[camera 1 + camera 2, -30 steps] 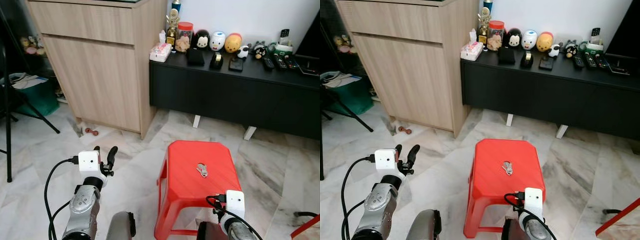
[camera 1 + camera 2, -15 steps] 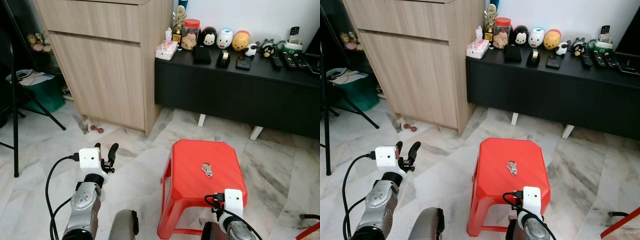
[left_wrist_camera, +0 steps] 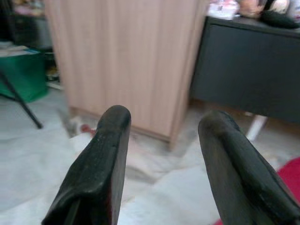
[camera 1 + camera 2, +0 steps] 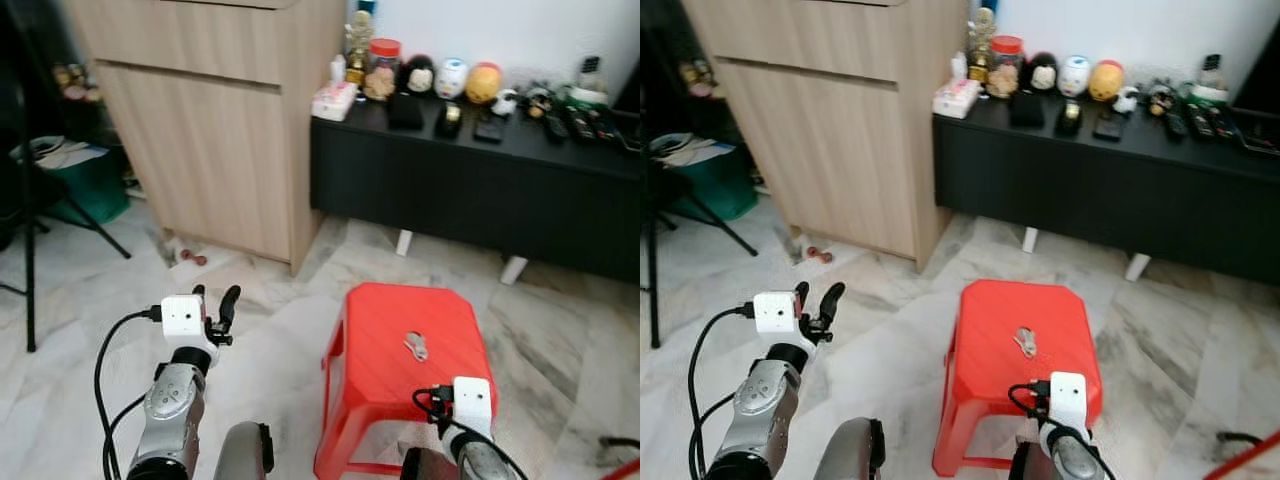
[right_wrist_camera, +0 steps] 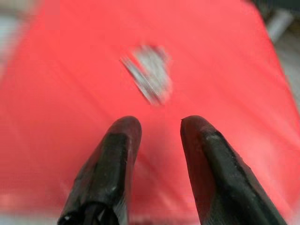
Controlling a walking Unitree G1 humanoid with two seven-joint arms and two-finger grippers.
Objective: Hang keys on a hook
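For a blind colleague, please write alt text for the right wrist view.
Blurred silver keys lie on a red stool, just ahead of the right pincer. Its two black fingers are open and hold nothing.

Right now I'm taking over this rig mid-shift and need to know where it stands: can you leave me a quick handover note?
Left pincer: open, holding nothing, raised over the marble floor facing the light wooden cabinet.
Right pincer: open, holding nothing, low at the near edge of the red plastic stool, pointing at the keys.
Small silver bunch of keys: lying flat on the stool top, untouched, ahead of the right pincer's fingertips.
Done: nothing picked up yet.
Left: close the right pincer on the keys, lift them, find a hook and hang them. I can make out no hook.
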